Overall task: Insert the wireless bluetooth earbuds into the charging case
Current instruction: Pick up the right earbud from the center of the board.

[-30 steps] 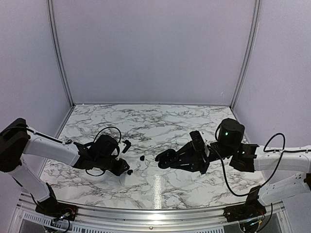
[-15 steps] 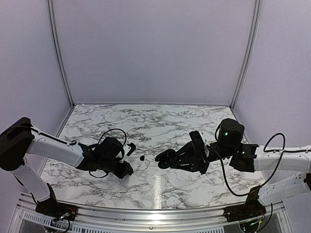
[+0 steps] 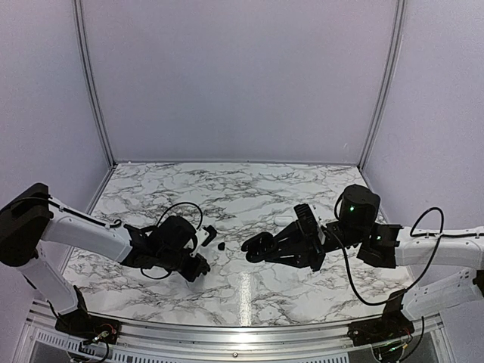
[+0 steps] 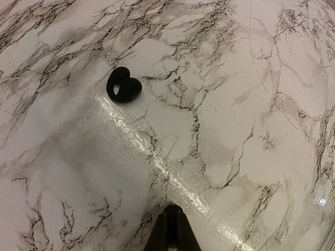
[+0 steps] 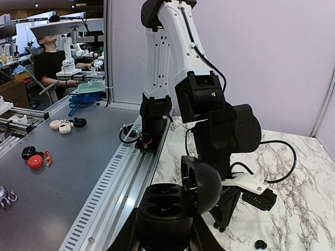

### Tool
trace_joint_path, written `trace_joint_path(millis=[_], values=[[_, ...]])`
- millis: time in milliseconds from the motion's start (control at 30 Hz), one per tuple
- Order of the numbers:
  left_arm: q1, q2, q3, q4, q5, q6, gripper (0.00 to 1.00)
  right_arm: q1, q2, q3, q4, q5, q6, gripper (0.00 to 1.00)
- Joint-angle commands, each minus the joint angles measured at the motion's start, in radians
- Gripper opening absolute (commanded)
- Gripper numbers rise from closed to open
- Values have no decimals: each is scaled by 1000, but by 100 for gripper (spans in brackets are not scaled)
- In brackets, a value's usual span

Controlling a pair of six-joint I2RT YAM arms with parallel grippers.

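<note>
My right gripper (image 5: 166, 232) is shut on the charging case (image 5: 167, 206), a glossy black oval held up with its lid open and two empty wells showing. From above, the case (image 3: 255, 246) hangs high over the marble at centre. One tiny black earbud (image 3: 221, 246) lies loose on the marble between the arms, and it shows again in the left wrist view (image 4: 123, 85) and the right wrist view (image 5: 259, 244). My left gripper (image 3: 198, 271) is low at the left. Its fingertips (image 4: 172, 222) are shut, with a small rounded black piece, apparently the other earbud, pinched at the tip.
The marble table (image 3: 249, 193) is walled by pale panels at the back and sides. A bright glare streak (image 4: 157, 157) crosses the marble in front of the left fingers. The left arm's black cable (image 3: 181, 206) loops above its wrist.
My left arm has slid right, towards the loose earbud, and its jaws have closed. The small black piece that lay by its tip no longer shows apart. The right arm and case have stayed still.
</note>
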State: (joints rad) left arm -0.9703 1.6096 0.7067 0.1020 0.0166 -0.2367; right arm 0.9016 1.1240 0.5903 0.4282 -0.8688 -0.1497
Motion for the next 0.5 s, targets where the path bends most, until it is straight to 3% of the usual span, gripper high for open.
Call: trace_joint_path(millis=[0,267,467], values=[[-4,-12,7,-64,-10,20,2,10,7,43,-8,10,13,0],[-4,-116,-21,-62,-10,39,0,11,21,41,-6,12,16,0],[-11,-370,-75,-42,14,118,0,10,71,56,2,17,46,0]])
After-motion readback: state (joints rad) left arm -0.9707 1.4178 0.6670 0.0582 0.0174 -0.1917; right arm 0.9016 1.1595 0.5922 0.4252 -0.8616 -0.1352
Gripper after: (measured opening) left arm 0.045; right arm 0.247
